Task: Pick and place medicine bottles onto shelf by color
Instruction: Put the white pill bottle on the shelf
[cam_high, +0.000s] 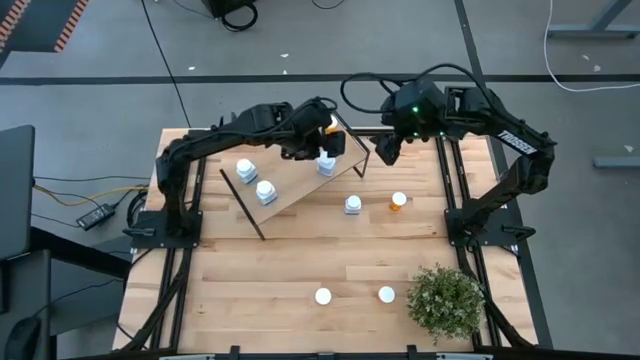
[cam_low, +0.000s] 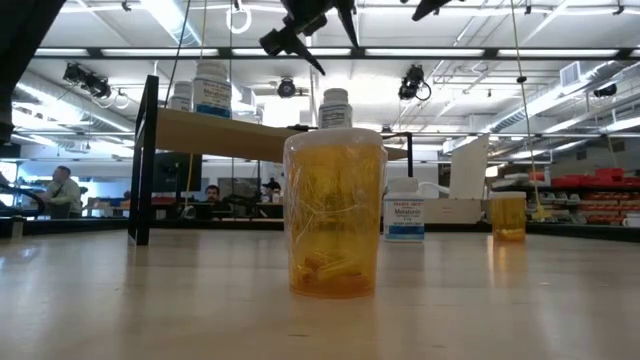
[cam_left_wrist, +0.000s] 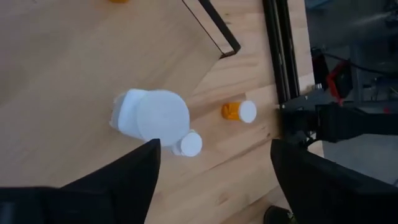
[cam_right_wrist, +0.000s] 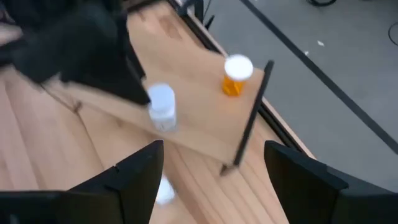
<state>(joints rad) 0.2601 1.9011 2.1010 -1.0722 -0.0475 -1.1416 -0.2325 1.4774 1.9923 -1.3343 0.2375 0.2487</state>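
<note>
Left gripper (cam_high: 322, 150) fingers open above white bottle (cam_high: 326, 165) near shelf (cam_high: 290, 180) edge; right gripper (cam_high: 385, 150) fingers open

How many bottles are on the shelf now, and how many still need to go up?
Four stand on the shelf: three white, one orange. The left gripper is open above the white bottle, holding nothing. The right gripper is open, empty. Four wait on the table, all upright.

Bottles sorted across shelf (cam_high: 290, 185) and tabletop.
We see three white bottles (cam_high: 266, 191) and one orange bottle (cam_high: 330, 126) upright on the slanted board; four stand below.
</note>
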